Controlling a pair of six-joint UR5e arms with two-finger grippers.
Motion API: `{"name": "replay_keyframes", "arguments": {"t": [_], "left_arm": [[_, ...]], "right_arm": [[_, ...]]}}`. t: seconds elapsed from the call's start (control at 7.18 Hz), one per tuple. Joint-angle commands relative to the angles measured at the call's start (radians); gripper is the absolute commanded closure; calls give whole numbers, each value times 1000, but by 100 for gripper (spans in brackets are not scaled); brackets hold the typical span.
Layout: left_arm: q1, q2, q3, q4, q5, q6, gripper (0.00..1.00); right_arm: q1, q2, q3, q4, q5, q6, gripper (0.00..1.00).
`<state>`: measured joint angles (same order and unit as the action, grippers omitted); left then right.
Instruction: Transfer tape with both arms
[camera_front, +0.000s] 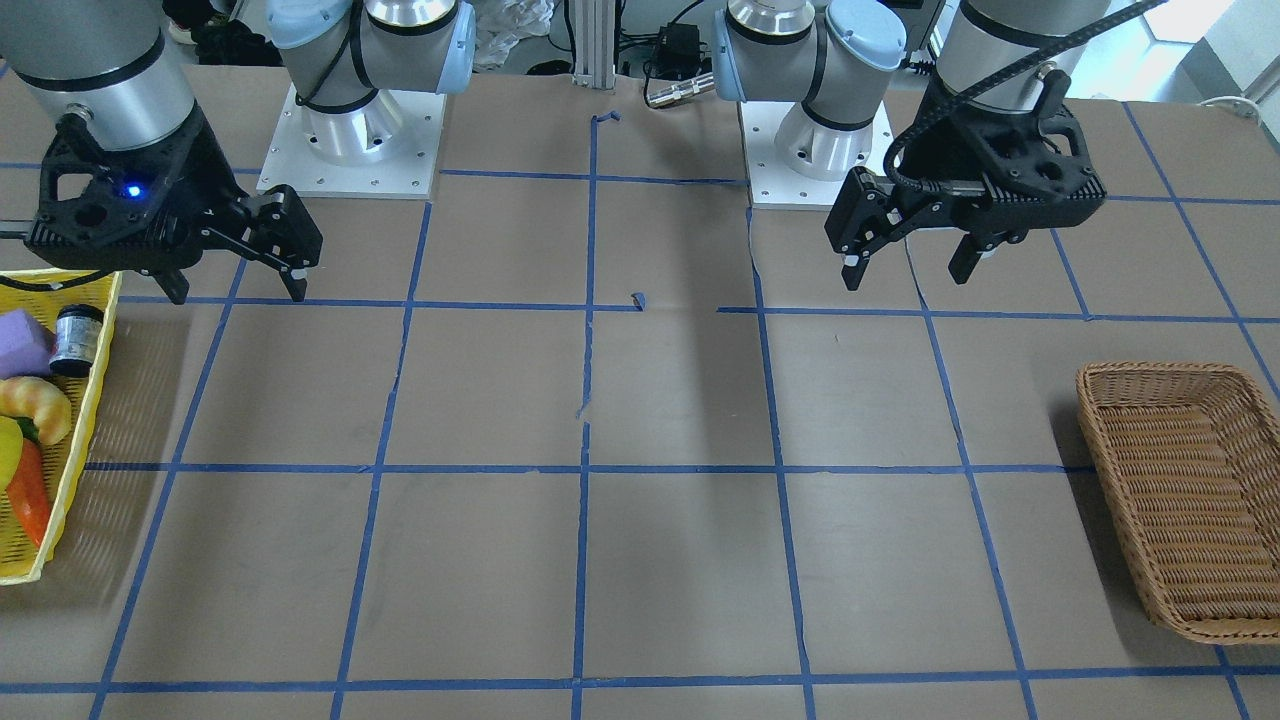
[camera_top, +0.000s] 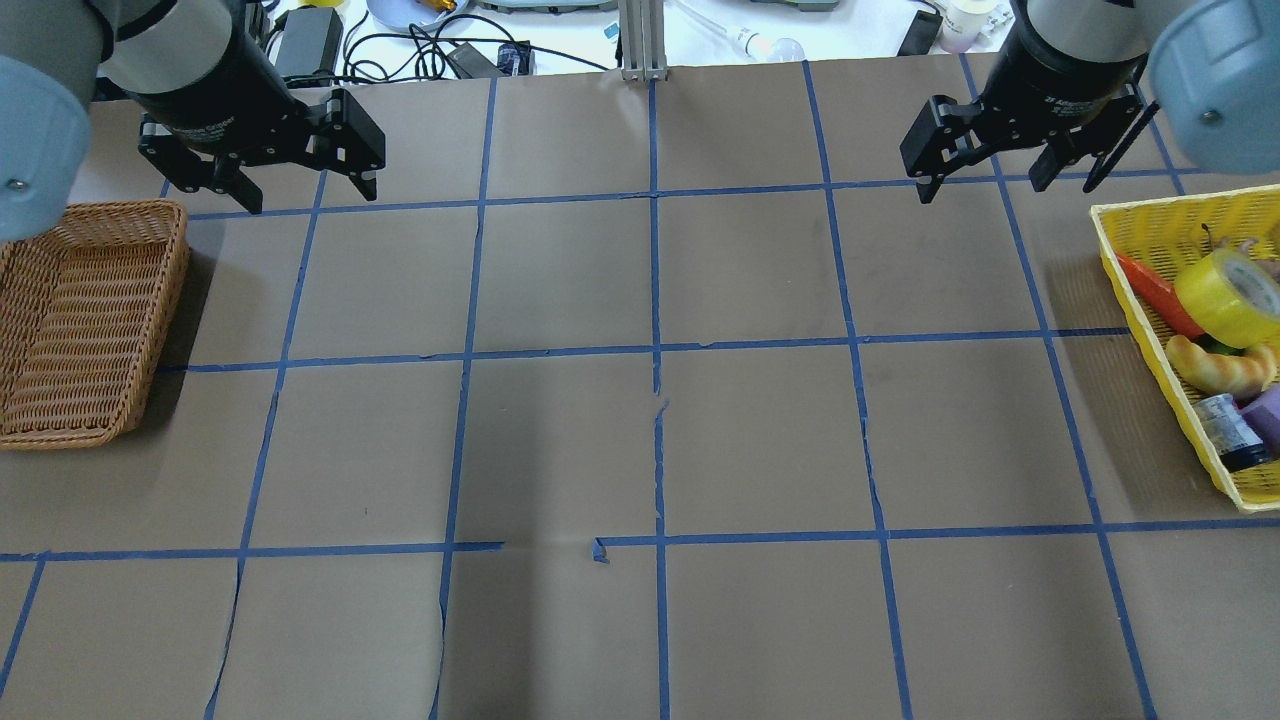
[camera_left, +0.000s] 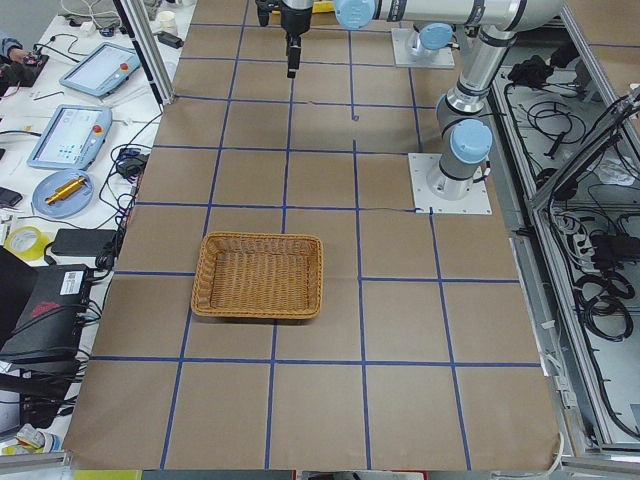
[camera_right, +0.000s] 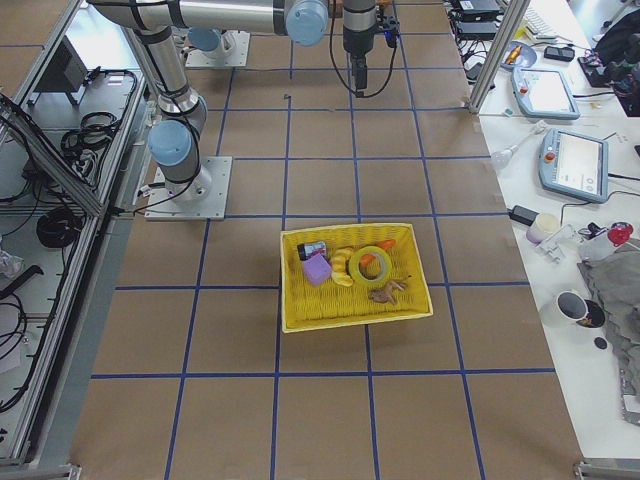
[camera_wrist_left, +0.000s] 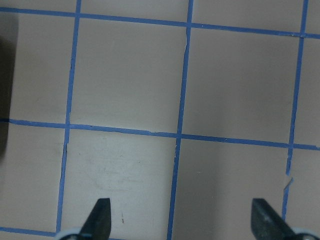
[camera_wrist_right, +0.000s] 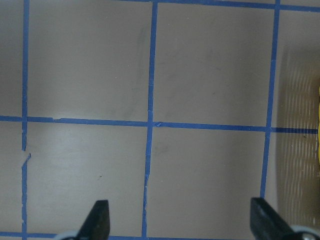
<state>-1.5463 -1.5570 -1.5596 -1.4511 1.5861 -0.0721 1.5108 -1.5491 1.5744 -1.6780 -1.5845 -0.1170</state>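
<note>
Surface: a table covered in brown paper, gridded with thin blue tape lines. A bench with cables and pendants borders the side opposite the arm bases.

Other items: a brown wicker basket stands on the robot's left side. A yellow mesh basket on the right side holds a croissant, a small dark can and a purple block.

The bright yellow tape roll lies tilted in the mesh basket, against the croissant.

Grippers: the left gripper and the right gripper hang above the paper, fingers spread wide, gripping nothing, apart from both baskets.
</note>
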Motion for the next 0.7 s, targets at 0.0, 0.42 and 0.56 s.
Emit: {"name": "replay_keyframes", "arguments": {"t": [0.0, 0.42, 0.56], "left_arm": [[0, 0, 0, 0, 0, 0, 0], [0, 0, 1, 0, 0, 0, 0], [0, 0, 1, 0, 0, 0, 0]], "right_arm": [[0, -3, 15, 1, -6, 0, 0], [0, -8, 38, -5, -6, 2, 0], [0, -6, 38, -2, -8, 0, 0]]}}
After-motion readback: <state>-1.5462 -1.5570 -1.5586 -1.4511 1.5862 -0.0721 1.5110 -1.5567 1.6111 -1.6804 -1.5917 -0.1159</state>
